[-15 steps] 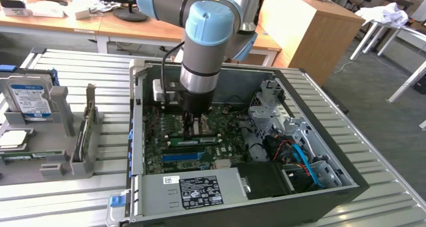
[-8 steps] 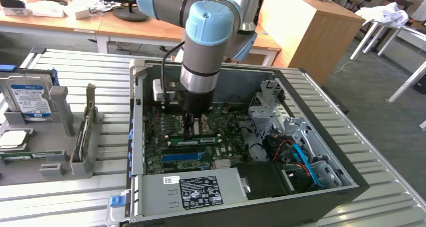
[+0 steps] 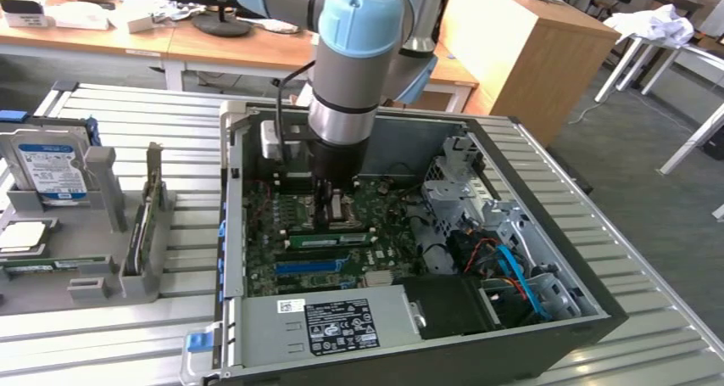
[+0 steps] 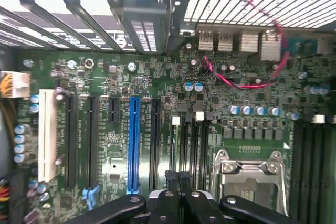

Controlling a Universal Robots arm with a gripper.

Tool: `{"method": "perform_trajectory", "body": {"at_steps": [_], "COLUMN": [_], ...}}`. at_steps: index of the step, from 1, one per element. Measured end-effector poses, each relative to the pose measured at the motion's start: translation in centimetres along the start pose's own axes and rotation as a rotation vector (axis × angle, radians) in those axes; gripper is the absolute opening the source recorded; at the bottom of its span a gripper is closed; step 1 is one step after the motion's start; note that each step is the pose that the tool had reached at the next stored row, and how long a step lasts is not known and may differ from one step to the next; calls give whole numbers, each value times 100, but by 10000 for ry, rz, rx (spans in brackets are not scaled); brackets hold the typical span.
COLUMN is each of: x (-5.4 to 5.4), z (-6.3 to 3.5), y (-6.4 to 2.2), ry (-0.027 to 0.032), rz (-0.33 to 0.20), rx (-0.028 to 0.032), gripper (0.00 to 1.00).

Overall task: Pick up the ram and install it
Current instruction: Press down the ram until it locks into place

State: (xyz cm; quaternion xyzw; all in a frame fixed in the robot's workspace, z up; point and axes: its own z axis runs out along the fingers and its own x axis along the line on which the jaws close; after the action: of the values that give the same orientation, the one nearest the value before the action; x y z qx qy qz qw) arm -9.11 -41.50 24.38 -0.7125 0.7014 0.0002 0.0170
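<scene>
We see the gripper (image 4: 176, 178) with jaws shut, empty, its tip in view above the motherboard. The ram (image 3: 329, 238) sits on the motherboard (image 4: 157, 114); wooden furniture stands behind the slatted desk (image 3: 136, 114).

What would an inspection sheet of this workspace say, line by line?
Surface: slatted metal table, carrying an open computer case.
Job's things: the ram lies on the motherboard inside the case; whether it is fully seated, cannot tell.
Clutter: hard drive standing in a grey holder, on the exterior view's left.
End effector: shut, holding nothing, above the motherboard.
Cables: red wire on the board; blue cables in the case.
Surroundings: wooden desks behind the table.
</scene>
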Motion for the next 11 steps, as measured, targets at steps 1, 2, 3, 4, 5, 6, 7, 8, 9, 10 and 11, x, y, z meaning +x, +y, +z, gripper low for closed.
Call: {"method": "perform_trajectory", "body": {"at_steps": [1,2,3,4,5,6,7,8,9,10,11], "x": [-1,-2,-3,-4,-5,-6,-7,-8,-9,-10,-11], "z": [-38,-77,-123,-168,-214,-258,-303,-347,-392,-442,-484], "y": [-1,-2,-2,-3,-5,-6,-7,-8,-9,-10,-11], "ry": [1,1,0,2,0,1,0,0,1,1,2], "rz": [0,1,2,2,1,1,1,1,1,1,1], "rx": [0,-1,-1,-2,-1,-2,-2,-2,-2,-2,-3], "gripper": [11,11,11,11,11,11,11,11,11,11,11]}}
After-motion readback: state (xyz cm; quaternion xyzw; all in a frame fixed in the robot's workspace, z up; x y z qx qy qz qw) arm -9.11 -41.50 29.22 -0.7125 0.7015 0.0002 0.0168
